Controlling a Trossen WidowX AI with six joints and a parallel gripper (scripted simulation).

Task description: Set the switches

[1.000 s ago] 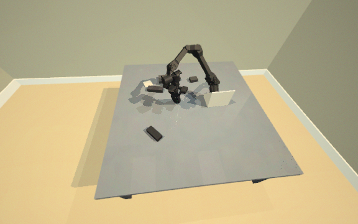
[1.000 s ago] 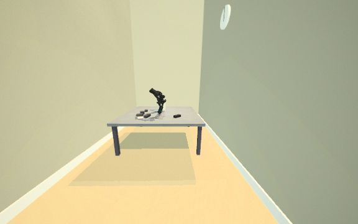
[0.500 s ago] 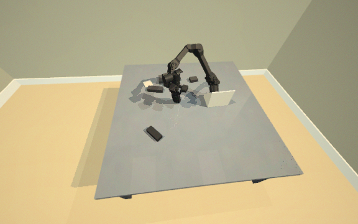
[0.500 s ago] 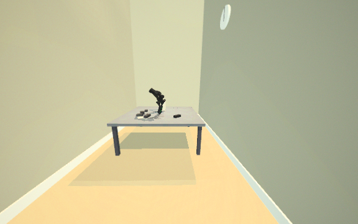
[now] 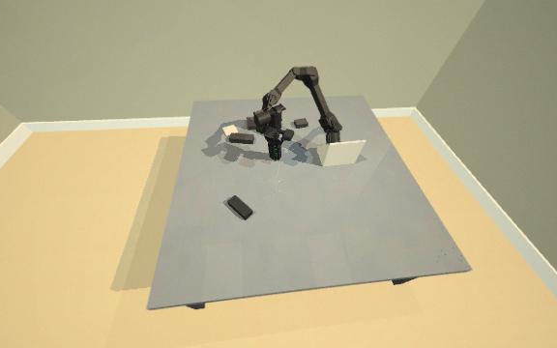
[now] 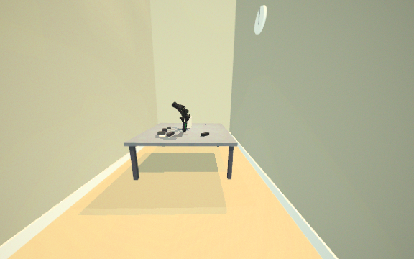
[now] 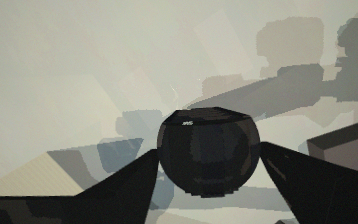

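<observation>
The dark grey controller unit [image 5: 275, 151] [image 6: 185, 128] [image 7: 209, 162] is held on end, its long side roughly upright. Small green marks on its switch face show toward the top camera; single switch settings are too small to read. My gripper [image 5: 275, 141] [image 6: 185, 124] [image 7: 207, 151] is shut on the unit, one fingertip on each side of it. In the wrist view I see mainly a dark end of the unit with a small white mark near its upper edge. The label is not visible. I cannot tell if the lower end touches the bench.
On the grey bench [image 5: 327, 213] [image 6: 207, 140], a dark block [image 5: 240, 208] [image 6: 205, 134] lies toward the front. Another dark module [image 5: 241, 138] lies left of the gripper beside a cream card [image 5: 230, 130]. A small dark block [image 5: 301, 123] lies behind. A cream panel [image 5: 343, 153] stands near the arm base.
</observation>
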